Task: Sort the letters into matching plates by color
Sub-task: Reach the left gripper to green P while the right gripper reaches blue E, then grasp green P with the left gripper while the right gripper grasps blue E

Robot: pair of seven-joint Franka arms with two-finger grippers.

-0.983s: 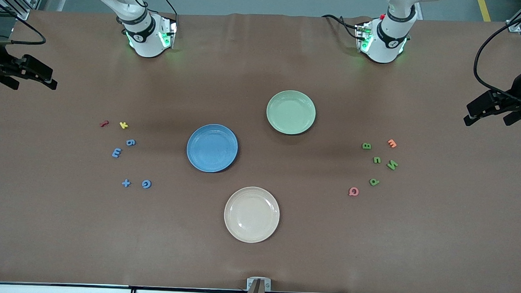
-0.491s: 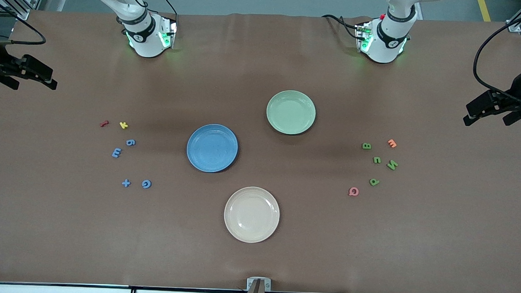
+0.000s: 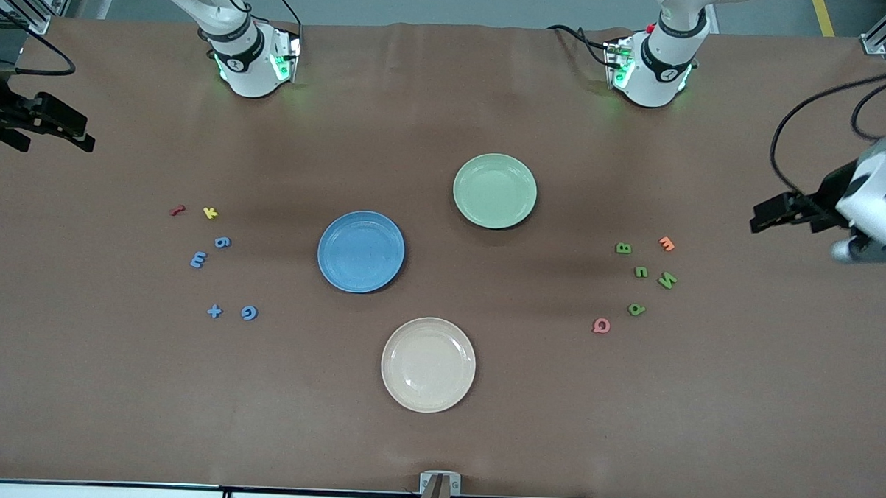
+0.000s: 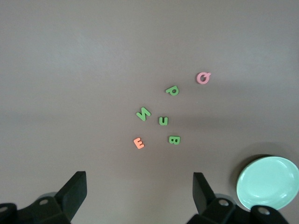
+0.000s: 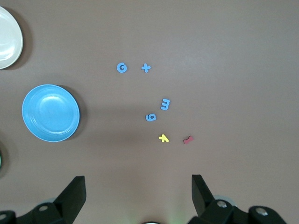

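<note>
Small green foam letters [image 3: 642, 278] lie at frame right, blue ones [image 3: 221, 282] at frame left, plates empty, as the wide-open left gripper [image 3: 772, 216] should descend squarely over one letter; the right gripper [image 3: 71, 129], also wide, waits.

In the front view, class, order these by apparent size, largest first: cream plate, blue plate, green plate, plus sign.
1. Cream plate
2. Blue plate and green plate: roughly alike
3. Plus sign
</note>
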